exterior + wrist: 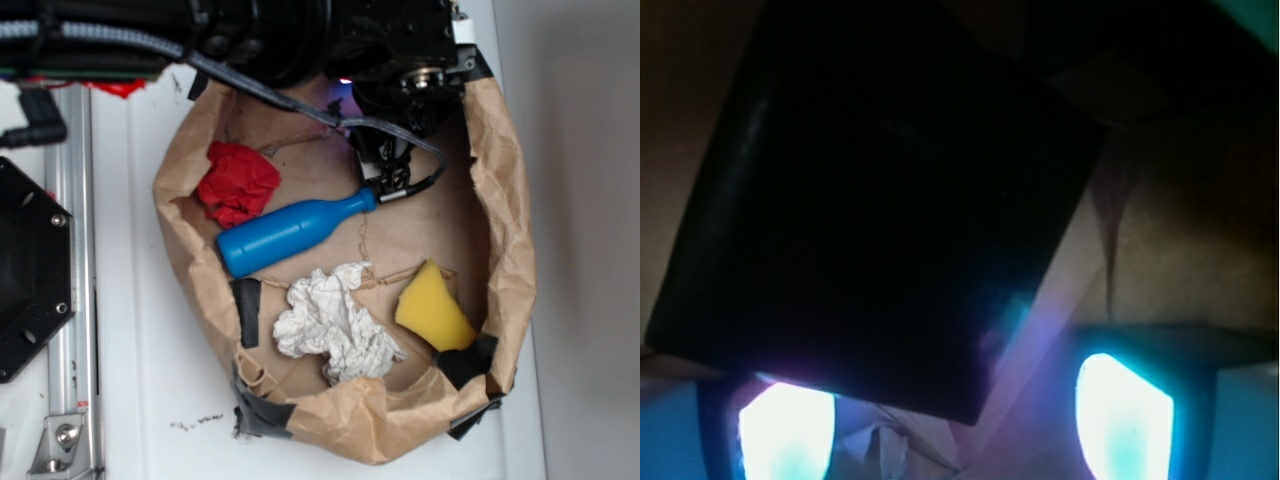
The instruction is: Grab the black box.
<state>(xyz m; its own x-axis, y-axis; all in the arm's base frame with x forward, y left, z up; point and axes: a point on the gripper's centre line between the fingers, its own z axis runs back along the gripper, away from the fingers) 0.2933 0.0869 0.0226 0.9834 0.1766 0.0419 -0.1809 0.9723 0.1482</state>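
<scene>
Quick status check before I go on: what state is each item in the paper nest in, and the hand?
black box: lying flat, tilted in the wrist view, right under the hand, hidden in the exterior view.
hand: low over the nest's top; open or shut unclear.
blue bottle: on its side.
red cloth: crumpled.
white paper: crumpled.
yellow sponge: lying against the nest wall.
</scene>
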